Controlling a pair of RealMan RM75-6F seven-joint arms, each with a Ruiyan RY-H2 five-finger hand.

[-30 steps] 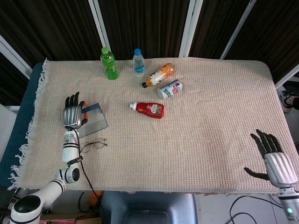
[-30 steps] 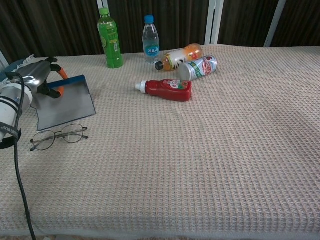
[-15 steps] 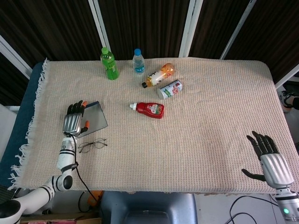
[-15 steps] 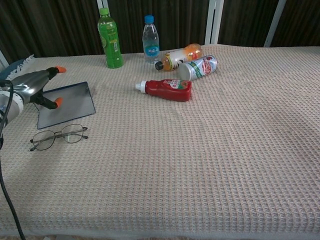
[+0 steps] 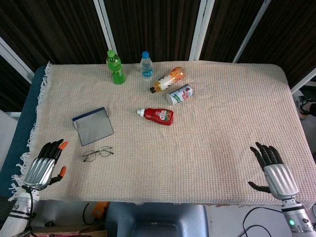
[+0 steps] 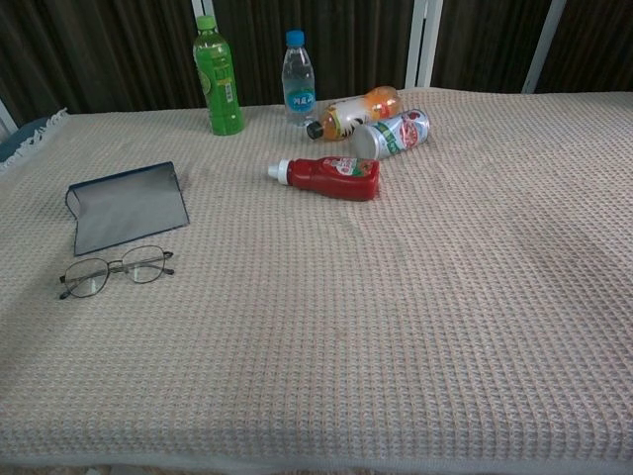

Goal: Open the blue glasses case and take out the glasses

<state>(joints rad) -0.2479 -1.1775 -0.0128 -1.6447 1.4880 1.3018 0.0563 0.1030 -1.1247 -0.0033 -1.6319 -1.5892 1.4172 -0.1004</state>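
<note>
- A table draped in a beige woven cloth point(image 5: 207, 133) stands before dark slatted panels; we look down on it from the head camera and across it from the chest.
- On the cloth's left side lies the blue glasses case point(image 5: 93, 126), open, its grey lining showing, and just in front of it rest the glasses point(image 5: 98, 153), lenses toward the case, apart from it by a narrow strip of cloth.
- Our left hand point(image 5: 43, 168) hovers over the cloth at the table's near-left edge, fingers spread and holding nothing; our right hand point(image 5: 273, 169) sits at the near-right corner, likewise spread and empty. Neither shows in the chest view.
- We judge the task all but finished: the glasses are out and both hands are clear.
- The risk we see from here lies in any return to that corner. A low sweep of the left arm across the near edge could drag the thin wire frames, bend a temple or push them off the cloth.
- The loose weave could snag a fingertip or a temple tip and pull the glasses along with it.
- Further back, a green bottle point(image 5: 115, 67), a clear water bottle point(image 5: 146, 64), a tipped orange bottle point(image 5: 168, 79), a can point(image 5: 179, 94) and a ketchup bottle point(image 5: 157, 115) lie well clear; only a long reach would topple them.
</note>
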